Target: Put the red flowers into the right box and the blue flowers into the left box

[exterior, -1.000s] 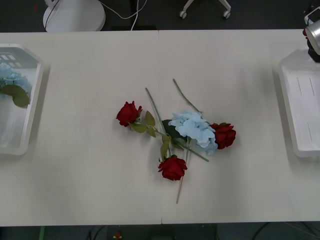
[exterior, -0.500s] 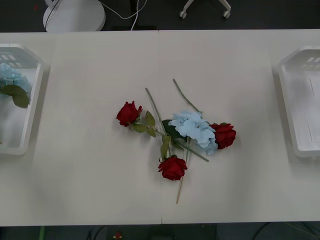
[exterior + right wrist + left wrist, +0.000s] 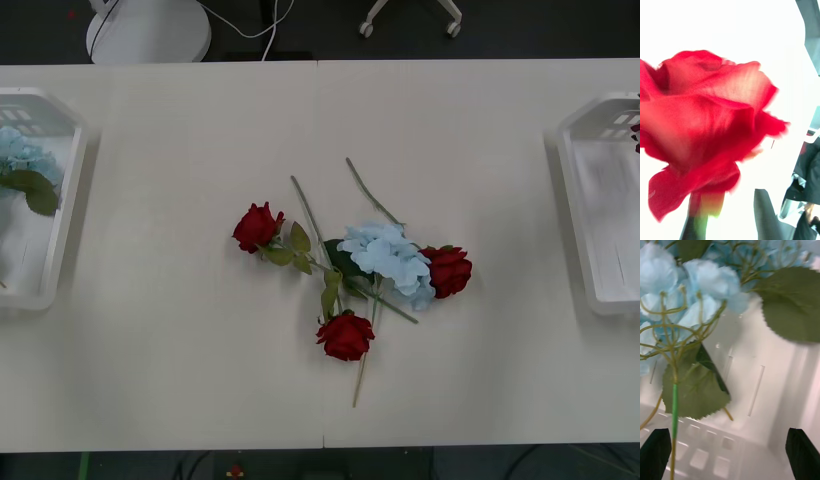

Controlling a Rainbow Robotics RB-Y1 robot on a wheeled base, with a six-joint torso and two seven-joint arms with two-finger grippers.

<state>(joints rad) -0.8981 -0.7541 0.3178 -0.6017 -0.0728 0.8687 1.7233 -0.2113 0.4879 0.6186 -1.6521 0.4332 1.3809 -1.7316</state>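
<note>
You have three deep-red artificial roses [image 3: 346, 336] and one pale blue hydrangea head [image 3: 386, 258] left mid-surface. Left end effector [image 3: 730, 450] gapes empty over the left white tray [image 3: 62, 240]; right end effector is opening to release a red rose.

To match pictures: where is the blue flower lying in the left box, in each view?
Front view: blue flower at left edge, inside the left box.
Left wrist view: blue flower close up, over the box floor.
Right wrist view: a red rose instead.
Shared landmark: left box's wall.

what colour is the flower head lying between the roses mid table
Pale sky blue: the blue flower among the three red roses, best in the front view.
</note>
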